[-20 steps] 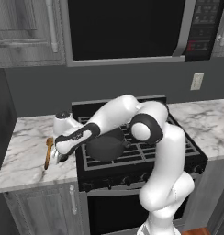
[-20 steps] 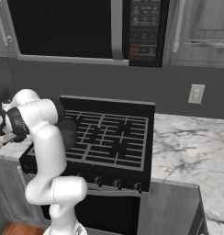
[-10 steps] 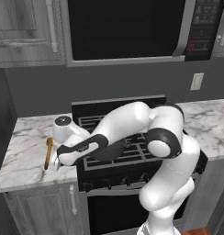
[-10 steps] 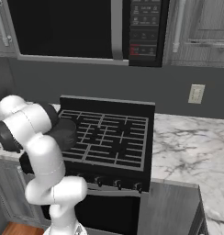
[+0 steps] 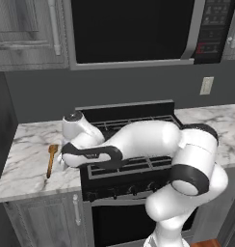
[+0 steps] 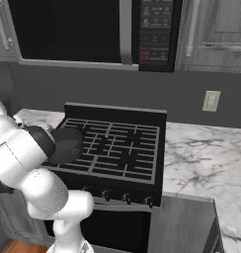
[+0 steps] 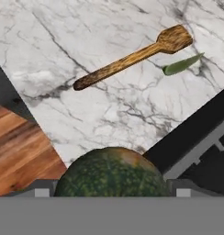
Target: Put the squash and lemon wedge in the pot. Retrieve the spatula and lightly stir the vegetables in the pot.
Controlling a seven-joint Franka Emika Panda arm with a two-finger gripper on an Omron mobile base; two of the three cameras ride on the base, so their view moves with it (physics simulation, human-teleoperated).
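The squash [image 7: 111, 170], a dark green ball, is held up off the marble at the bottom of the hand view, right between my two fingertips. My gripper [image 7: 111, 189] is closed, its jaws standing at either side of the squash. The wooden spatula [image 7: 132, 57] lies flat farther along the counter, and the slim lemon wedge [image 7: 182, 64] lies just beside its head. In the left base view my gripper [image 5: 65, 163] hangs low over the counter left of the stove, next to the spatula [image 5: 51, 159]. The dark grey pot [image 6: 65, 145] stands on the stove's front left burner.
The black stove [image 7: 201, 137] borders the squash on one side. The counter's front edge drops to the wooden floor [image 7: 17, 151] on the other. The marble counter [image 5: 28, 144] has free room around the spatula. A microwave [image 5: 134, 29] hangs above the stove.
My arm has swung lower and my hand has stayed low over the counter left of the stove. The jaws have closed onto the squash.
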